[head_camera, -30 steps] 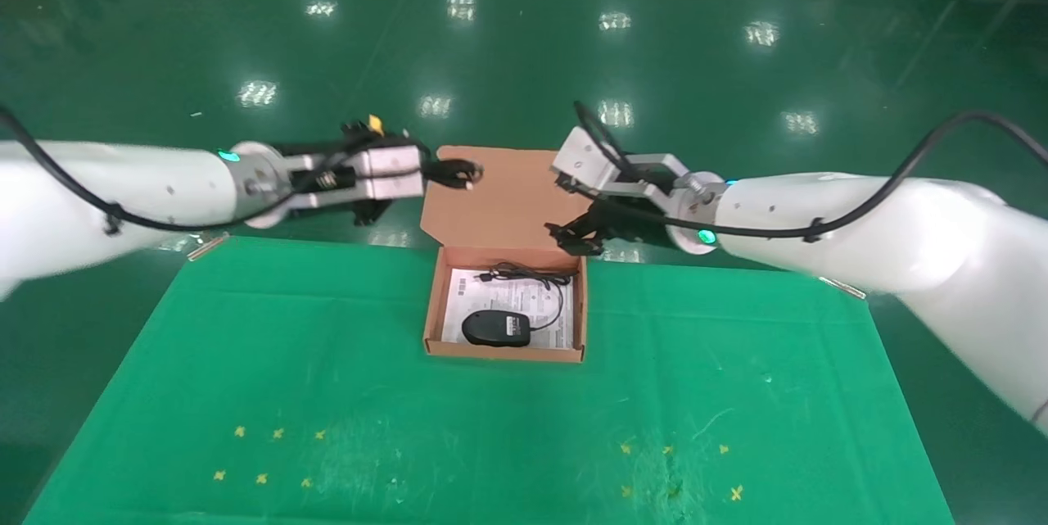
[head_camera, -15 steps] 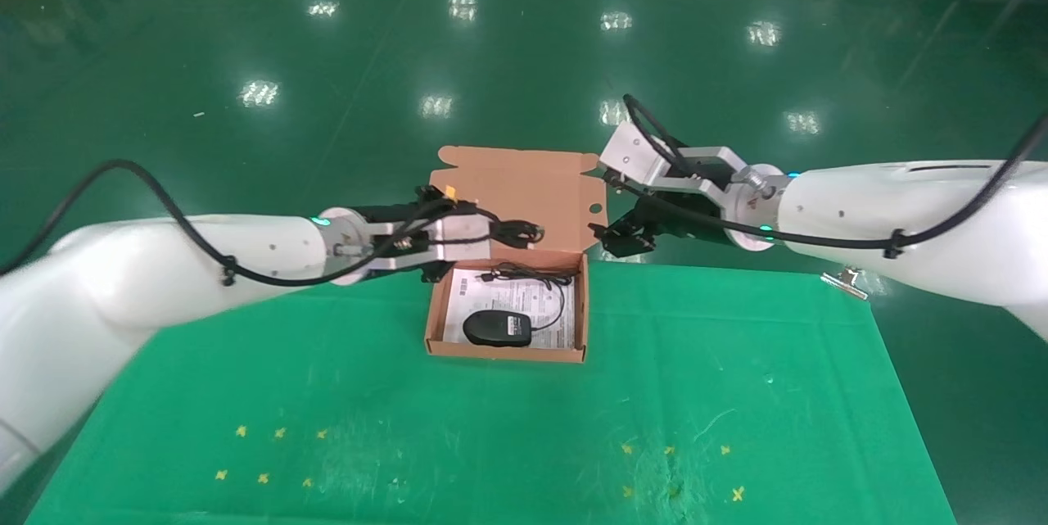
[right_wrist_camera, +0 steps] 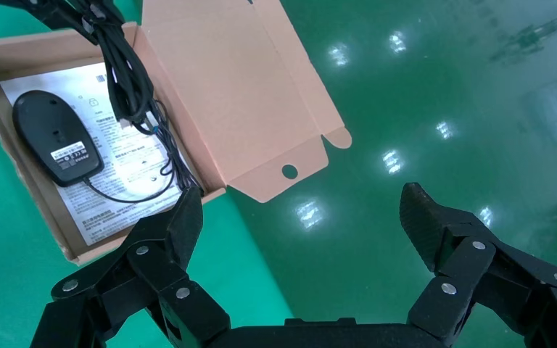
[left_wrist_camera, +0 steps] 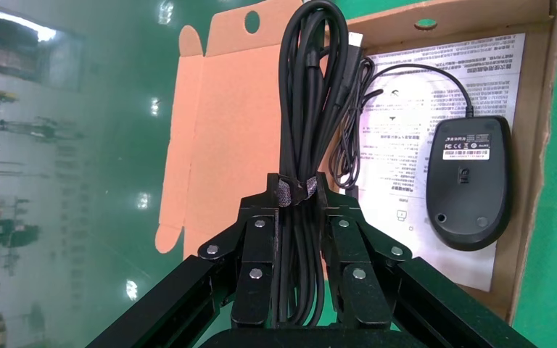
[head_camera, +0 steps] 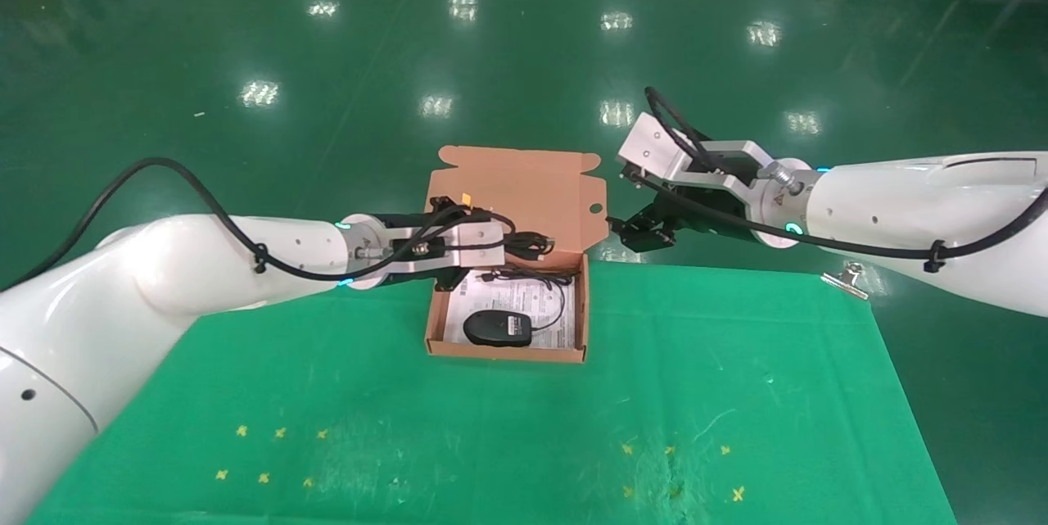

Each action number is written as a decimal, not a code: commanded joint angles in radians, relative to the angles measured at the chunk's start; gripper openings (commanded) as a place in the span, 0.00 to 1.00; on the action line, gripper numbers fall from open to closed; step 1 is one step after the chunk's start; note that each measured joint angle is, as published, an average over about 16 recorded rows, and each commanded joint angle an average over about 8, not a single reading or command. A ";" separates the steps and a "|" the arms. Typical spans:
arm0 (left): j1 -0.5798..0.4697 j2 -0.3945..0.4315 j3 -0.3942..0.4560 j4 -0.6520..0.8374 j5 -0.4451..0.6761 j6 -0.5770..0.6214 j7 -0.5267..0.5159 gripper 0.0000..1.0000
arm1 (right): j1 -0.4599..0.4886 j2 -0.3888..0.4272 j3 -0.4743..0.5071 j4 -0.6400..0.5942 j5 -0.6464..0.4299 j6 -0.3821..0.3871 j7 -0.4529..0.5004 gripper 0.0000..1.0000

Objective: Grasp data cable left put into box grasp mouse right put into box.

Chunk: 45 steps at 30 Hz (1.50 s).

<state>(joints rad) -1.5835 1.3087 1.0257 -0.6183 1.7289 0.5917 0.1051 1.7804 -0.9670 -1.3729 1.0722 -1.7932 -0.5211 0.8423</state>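
Since the earlier frames my left gripper [head_camera: 501, 240] has moved in a little and come down to the box's far left corner, while my right gripper [head_camera: 647, 232] has drawn back to the right, off the box. From the head view, my left fingers are clamped on the data cable [head_camera: 528, 244], whose black loops stick out to the right over the far edge of the box [head_camera: 505, 351], in front of the raised flap lid [head_camera: 524, 185]. The mouse [head_camera: 497, 328] lies inside the box near its front wall, on the white leaflet [head_camera: 553, 300], with its thin cord curling toward the far side. The box sits on the green cloth [head_camera: 327, 394], at its far edge. My right gripper hangs beyond the cloth's far edge, just right of the flap, holding nothing. From the left wrist view, my fingers [left_wrist_camera: 257, 246] press the cable bundle [left_wrist_camera: 312, 87] from both sides at its strap, and the loops reach over the flap and leaflet; the mouse [left_wrist_camera: 468, 181] lies upside down, label up, beside them. From the right wrist view, my right fingers [right_wrist_camera: 435, 225] are spread wide over the shiny floor [right_wrist_camera: 442, 94], with the box [right_wrist_camera: 36, 196], mouse [right_wrist_camera: 54, 135] and dangling cable [right_wrist_camera: 127, 72] off to one side.
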 commanded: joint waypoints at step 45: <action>-0.058 -0.089 -0.154 0.021 -0.123 0.028 -0.093 1.00 | -0.012 0.059 0.136 0.092 0.131 -0.109 -0.169 1.00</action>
<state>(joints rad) -1.6414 1.2200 0.8722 -0.5966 1.6063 0.6193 0.0121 1.7677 -0.9080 -1.2362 1.1641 -1.6613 -0.6303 0.6741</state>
